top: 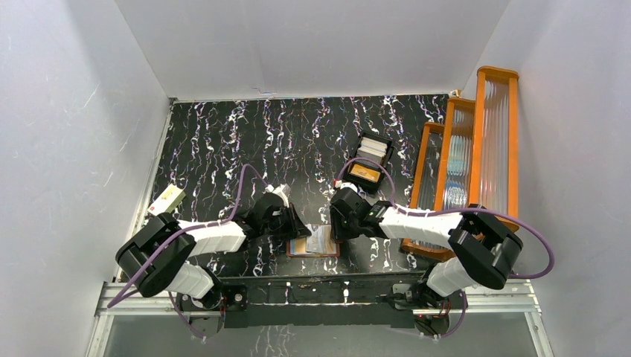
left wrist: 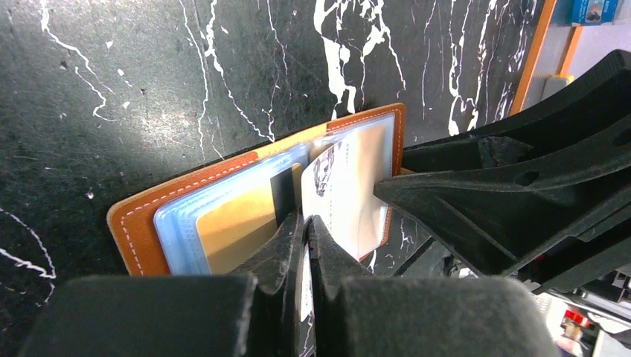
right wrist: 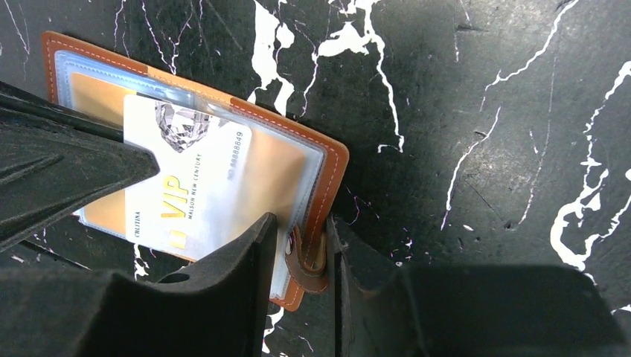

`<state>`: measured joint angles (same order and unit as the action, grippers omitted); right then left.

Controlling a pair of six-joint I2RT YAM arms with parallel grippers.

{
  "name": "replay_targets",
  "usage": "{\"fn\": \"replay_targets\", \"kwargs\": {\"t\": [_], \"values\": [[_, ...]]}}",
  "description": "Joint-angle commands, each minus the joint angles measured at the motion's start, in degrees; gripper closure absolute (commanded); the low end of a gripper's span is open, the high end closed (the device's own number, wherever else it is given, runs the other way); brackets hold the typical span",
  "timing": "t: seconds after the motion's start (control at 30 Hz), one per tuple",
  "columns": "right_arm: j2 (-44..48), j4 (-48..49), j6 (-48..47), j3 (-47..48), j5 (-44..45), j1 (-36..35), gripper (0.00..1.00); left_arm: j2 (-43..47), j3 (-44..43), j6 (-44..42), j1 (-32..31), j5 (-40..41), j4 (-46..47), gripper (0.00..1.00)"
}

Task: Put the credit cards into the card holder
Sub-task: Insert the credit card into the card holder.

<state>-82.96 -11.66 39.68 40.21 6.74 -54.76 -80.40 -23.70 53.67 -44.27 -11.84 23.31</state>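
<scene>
Surface: a black table (top: 223,141) veined in white, closed in by plain white walls.
Racks: orange-framed ribbed racks (top: 495,134), standing on edge well out to the right of the right gripper.
Tray: a black tray (top: 370,160) beyond the right gripper and apart from it. Its far compartment holds a stack of white cards (top: 374,149); its near compartment holds an orange-yellow card (top: 364,172).
Left gripper (left wrist: 306,230): fingers pressed together, pinching the near edge of the VIP card.
Right gripper (right wrist: 298,245): fingers part open around the card holder's edge, at the clasp tab (right wrist: 301,260).
Card holder (right wrist: 279,175): reddish-brown, lying open and flat on the table between the two grippers, clear pockets facing up.
Cream box (top: 167,199): at the table's edge, well to the left of the left gripper.
VIP card (right wrist: 190,186): white, with a diamond figure, lying over the holder's pockets just beside the right gripper's fingers. Whether its far edge sits inside a pocket cannot be told.
</scene>
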Motion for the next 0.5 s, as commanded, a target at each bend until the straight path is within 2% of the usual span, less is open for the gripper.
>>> {"fn": "replay_targets", "kwargs": {"t": [0.0, 0.13, 0.47], "values": [[-0.61, 2.56, 2.41, -2.35, -0.30, -0.43, 0.62, -2.07, 0.91, 2.48, -0.40, -0.33, -1.07, 1.00], [-0.23, 3.57, 3.31, -2.76, -0.46, -0.42, 0.62, -3.26, 1.15, 4.51, -1.18, 0.29, 0.84, 1.00], [-0.16, 4.11, 4.01, -3.11, -0.99, -0.42, 0.63, 0.88, 3.48, 6.30, -2.71, 10.87, -1.95, 1.00]]}}
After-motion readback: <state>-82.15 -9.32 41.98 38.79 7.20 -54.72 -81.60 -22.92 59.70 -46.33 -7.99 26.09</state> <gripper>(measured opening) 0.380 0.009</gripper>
